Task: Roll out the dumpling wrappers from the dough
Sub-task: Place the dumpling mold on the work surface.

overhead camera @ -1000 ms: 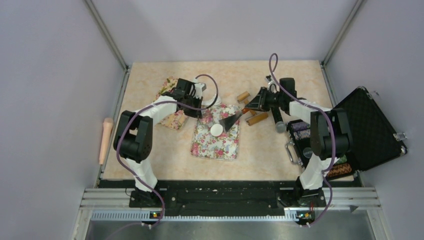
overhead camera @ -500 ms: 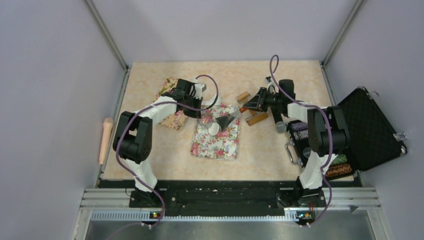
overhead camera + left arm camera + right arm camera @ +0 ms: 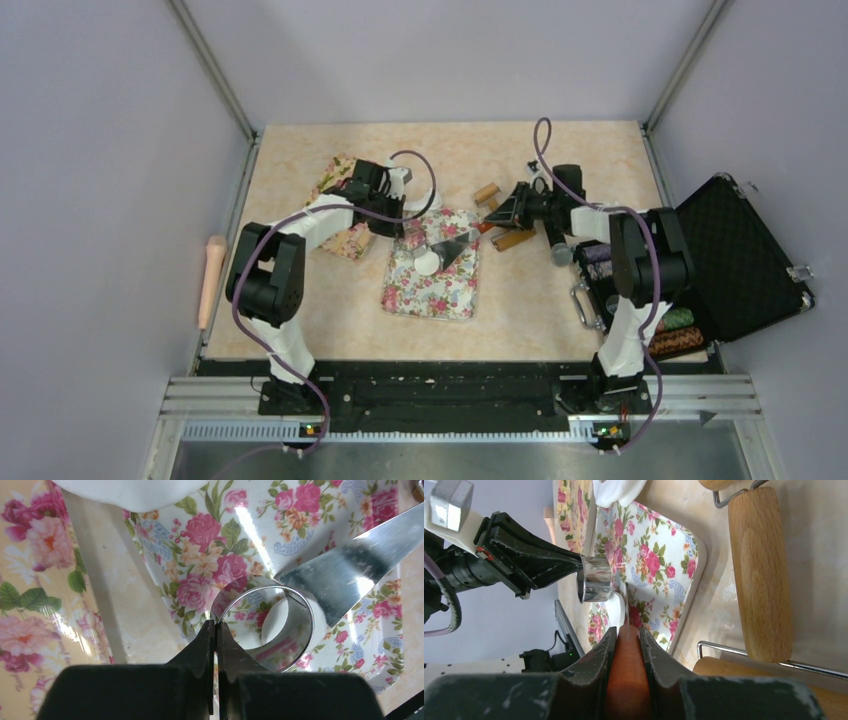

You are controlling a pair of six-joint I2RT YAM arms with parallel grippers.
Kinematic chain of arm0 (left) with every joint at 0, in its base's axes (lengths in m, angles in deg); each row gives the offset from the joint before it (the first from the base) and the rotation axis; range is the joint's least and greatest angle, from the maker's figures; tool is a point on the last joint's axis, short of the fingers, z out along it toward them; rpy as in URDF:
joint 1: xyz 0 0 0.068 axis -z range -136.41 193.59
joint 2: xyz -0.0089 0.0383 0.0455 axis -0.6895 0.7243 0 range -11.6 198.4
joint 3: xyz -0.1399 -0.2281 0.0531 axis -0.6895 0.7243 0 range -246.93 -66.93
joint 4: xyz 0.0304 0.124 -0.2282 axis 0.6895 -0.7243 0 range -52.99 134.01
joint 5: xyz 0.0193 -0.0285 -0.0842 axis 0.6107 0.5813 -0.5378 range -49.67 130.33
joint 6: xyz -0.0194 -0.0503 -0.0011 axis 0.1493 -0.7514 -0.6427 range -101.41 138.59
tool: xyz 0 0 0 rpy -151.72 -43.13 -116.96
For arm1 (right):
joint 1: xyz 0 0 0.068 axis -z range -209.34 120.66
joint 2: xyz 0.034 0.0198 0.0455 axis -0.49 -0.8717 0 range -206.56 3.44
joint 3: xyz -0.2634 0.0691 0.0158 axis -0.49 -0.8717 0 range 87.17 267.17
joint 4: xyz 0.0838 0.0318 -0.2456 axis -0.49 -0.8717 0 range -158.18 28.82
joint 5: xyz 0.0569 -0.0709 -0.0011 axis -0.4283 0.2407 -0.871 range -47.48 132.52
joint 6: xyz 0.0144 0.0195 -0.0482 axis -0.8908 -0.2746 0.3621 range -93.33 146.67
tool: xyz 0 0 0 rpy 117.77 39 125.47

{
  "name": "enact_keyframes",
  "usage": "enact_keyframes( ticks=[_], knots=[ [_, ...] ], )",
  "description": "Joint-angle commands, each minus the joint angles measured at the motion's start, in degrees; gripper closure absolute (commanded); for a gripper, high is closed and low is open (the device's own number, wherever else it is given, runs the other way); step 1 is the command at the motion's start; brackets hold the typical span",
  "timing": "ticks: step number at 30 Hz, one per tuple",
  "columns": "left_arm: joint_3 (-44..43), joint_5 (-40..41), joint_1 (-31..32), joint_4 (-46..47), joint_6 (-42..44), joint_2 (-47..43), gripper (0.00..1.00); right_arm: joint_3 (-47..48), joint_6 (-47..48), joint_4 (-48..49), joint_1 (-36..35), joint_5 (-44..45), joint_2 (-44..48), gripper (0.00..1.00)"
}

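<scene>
Scraper [image 3: 455, 243] slid left; it and ring cutter [image 3: 287, 652] half-hide the dumpling wrapper [image 3: 427, 263].

L arm [image 3: 320, 213]: elbow bent, forearm reaching fwd-right | L grip [image 3: 216, 630]: low, tilted down, jaws pinched on thin wall of ring cutter [image 3: 596, 585] | R arm [image 3: 600, 215]: elbow folded, forearm pointing left | R grip [image 3: 628, 635]: jaws clamped on scraper handle [image 3: 626, 680], facing L grip, tips near, not touching
</scene>
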Motion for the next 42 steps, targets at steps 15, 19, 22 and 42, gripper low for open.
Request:
enact_keyframes(
  ticks=[15,19,22,42],
  knots=[
    [-5.82,0.64,-2.45,11.47,-10.43,5.81,0.92,0.02,-4.76,7.81,-1.41,-3.73,-1.86,1.00],
    [-8.16,1.08,-2.35,10.37,-11.08,7.51,0.77,-0.29,-5.37,8.44,-1.83,-3.85,-2.20,1.00],
    [-8.92,0.72,-2.25,10.00,-11.02,7.17,0.60,-0.25,-5.51,8.69,-2.80,-3.91,-2.45,1.00],
    [0.29,-2.24,-7.58,1.53,-1.71,-8.95,0.48,-0.35,-10.48,22.43,-8.39,-9.03,-8.83,1.00]
  ],
)
